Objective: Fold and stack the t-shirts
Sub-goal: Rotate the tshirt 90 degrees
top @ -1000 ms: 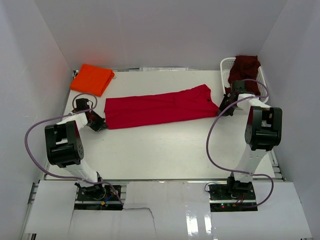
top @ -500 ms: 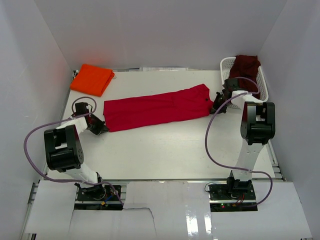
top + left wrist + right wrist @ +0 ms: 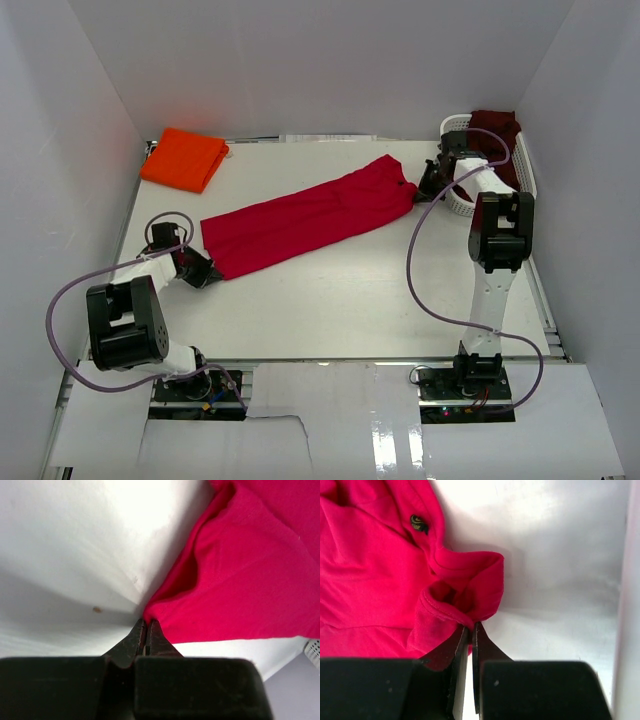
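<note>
Because each gripper clamps one end, the red t-shirt (image 3: 305, 215) lies stretched diagonally across the table (image 3: 330, 300): left gripper (image 3: 212, 274) clenched on its near corner, right gripper (image 3: 422, 186) on the far end beside the basket (image 3: 458, 206), likely to flatten it for folding. The orange t-shirt (image 3: 185, 158) lies folded far-left.

One red t-shirt (image 3: 305, 215); one orange t-shirt (image 3: 185, 158); one maroon t-shirt (image 3: 495, 128) — one basket (image 3: 452, 125).

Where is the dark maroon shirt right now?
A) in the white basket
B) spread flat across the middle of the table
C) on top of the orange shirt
A: the maroon shirt lies heaped in the basket at the far right, while the red shirt is the one spread out.
</note>
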Controlling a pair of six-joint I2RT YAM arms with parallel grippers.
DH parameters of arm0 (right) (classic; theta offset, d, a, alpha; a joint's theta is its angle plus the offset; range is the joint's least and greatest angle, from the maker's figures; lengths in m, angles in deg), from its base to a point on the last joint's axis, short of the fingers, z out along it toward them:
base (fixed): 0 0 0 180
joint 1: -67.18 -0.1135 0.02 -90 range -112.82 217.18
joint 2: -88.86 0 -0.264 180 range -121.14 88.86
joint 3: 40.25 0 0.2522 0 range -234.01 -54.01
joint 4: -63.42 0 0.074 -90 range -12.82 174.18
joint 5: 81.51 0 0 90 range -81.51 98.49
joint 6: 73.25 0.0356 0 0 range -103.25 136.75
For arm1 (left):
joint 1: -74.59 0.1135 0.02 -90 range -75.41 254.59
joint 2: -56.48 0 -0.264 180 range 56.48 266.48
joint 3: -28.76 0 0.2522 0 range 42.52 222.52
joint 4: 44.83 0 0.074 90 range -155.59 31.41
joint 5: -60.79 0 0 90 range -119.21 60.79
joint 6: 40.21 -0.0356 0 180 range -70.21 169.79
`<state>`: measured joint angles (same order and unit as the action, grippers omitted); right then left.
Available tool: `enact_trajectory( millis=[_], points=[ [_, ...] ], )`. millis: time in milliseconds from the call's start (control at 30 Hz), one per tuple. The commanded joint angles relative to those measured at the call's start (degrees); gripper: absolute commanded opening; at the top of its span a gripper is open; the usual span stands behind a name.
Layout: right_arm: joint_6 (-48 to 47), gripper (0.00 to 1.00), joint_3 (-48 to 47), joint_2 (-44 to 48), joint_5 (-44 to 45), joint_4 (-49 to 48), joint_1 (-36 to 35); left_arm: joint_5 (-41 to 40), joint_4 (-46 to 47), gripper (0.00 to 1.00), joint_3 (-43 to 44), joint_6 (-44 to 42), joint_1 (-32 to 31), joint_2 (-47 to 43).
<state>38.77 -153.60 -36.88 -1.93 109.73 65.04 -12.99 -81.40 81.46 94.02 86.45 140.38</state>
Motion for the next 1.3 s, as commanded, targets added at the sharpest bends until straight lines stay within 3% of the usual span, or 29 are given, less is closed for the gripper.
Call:
enact_trajectory(
  millis=[0, 367, 900, 1267],
  points=[
    [-0.40, 0.08, -5.52, -2.32, 0.05, 3.21, -0.33, 1.96, -2.06, 0.00, -2.55, 1.12, -0.69, -4.44],
    [1.62, 0.08, -17.46, -12.25, -2.59, 3.57, -1.21, 3.72, -5.84, 0.00, -5.36, 3.40, -6.22, -11.73],
    [4.61, 0.08, -26.88, -20.78, -7.77, -2.05, -1.38, 2.14, -6.55, 0.00, -13.62, 17.46, -31.71, -18.68],
    [12.42, 0.08, -26.19, -23.86, -13.48, -14.44, -1.30, -0.32, -4.45, 0.00, -9.59, 26.87, -50.24, -12.01]
  ],
)
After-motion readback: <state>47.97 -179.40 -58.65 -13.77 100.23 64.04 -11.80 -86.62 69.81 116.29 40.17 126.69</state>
